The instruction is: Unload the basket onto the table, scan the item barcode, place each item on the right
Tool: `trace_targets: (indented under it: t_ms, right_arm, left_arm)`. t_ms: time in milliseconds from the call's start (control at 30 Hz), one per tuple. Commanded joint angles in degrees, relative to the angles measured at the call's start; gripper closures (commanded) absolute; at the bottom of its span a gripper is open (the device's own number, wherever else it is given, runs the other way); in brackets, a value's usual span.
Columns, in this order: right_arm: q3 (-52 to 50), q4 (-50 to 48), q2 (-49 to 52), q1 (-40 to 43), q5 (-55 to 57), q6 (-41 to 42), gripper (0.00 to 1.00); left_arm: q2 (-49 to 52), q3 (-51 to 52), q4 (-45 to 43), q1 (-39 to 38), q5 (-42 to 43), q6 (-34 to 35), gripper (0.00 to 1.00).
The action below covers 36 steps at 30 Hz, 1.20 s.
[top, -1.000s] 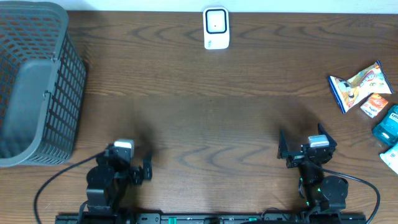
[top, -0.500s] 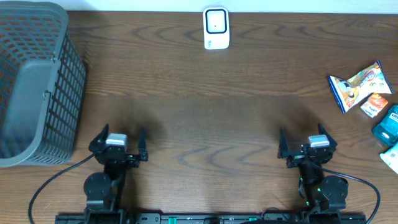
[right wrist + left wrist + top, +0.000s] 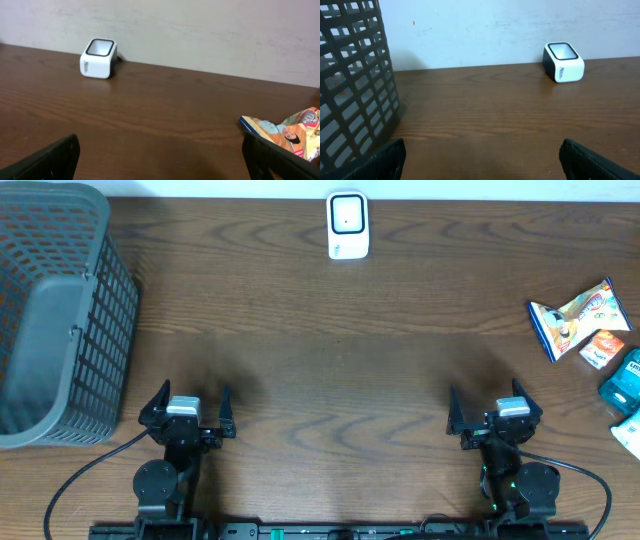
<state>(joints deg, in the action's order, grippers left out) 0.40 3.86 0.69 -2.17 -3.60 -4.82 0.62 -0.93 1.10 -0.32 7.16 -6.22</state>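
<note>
Glossy foil on the packet point(image 3: 578, 313) is the main worry. Crinkled and slippery, it could slide out of a pinch, or buckle so that its barcode creases and the scanner point(image 3: 347, 225) misreads it. It lies at the right edge of the worktop point(image 3: 330, 350), just beside a small orange pack point(image 3: 603, 348) and near a teal box point(image 3: 624, 378). A careless reach could shove those off the edge or catch two at once. I cannot tell which face carries the barcode, so it may be shown wrong side up. The left tool point(image 3: 190, 403) and right tool point(image 3: 490, 412) stand spread wide and empty near the front edge. The scanner is a rounded white plastic block with a dark-rimmed window, probably light enough to knock over. The grey basket point(image 3: 70, 310) is a stiff plastic lattice, and the worktop is dark wood grain.
</note>
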Motion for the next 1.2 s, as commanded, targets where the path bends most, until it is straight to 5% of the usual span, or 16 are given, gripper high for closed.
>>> trace_targets:
  t_ms: [0,300,1167]
  right_arm:
    - [-0.1,0.3,-0.4,-0.1,0.5,0.7,0.01]
    - [-0.1,0.3,-0.4,-0.1,0.5,0.7,0.01]
    - [-0.1,0.3,-0.4,-0.1,0.5,0.7,0.01]
  left_arm:
    - [-0.6,0.7,2.5,0.1,1.0,-0.1,0.02]
    - [-0.6,0.7,2.6,0.1,-0.5,5.1,0.02]
    - [-0.4,0.7,2.5,0.1,-0.5,5.0,0.02]
